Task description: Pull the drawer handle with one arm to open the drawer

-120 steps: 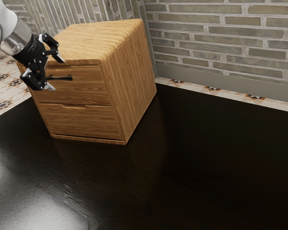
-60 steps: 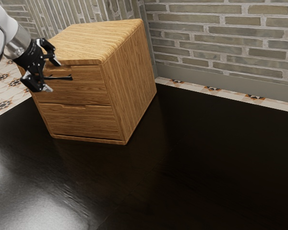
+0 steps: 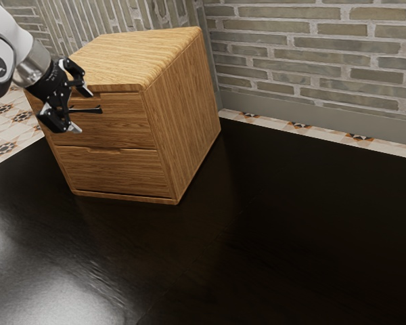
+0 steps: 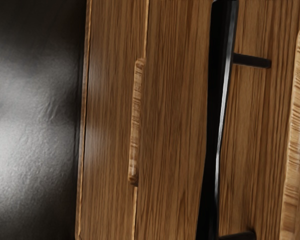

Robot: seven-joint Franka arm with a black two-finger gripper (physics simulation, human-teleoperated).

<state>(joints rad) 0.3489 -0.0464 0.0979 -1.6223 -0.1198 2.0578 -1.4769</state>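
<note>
Wooden cabinet (image 3: pixel 142 61) stands loose-looking on the dark surface, its upper drawer (image 3: pixel 115 122) flush and closed; pull off-axis and you may drag the whole box instead of sliding the drawer. Your gripper (image 3: pixel 80 107) is spread wide, straddling the thin black handle (image 3: pixel 89 109) unclamped. Retreat before closing and the bar slips free.

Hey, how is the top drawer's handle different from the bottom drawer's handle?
The top drawer's handle is a thin black bar standing off the front on posts; the bottom drawer's handle is just a finger notch cut into the wood at the drawer's top edge. The open gripper straddles the top drawer's handle, not the bottom drawer's handle. Both run horizontally across their drawer fronts.
</note>
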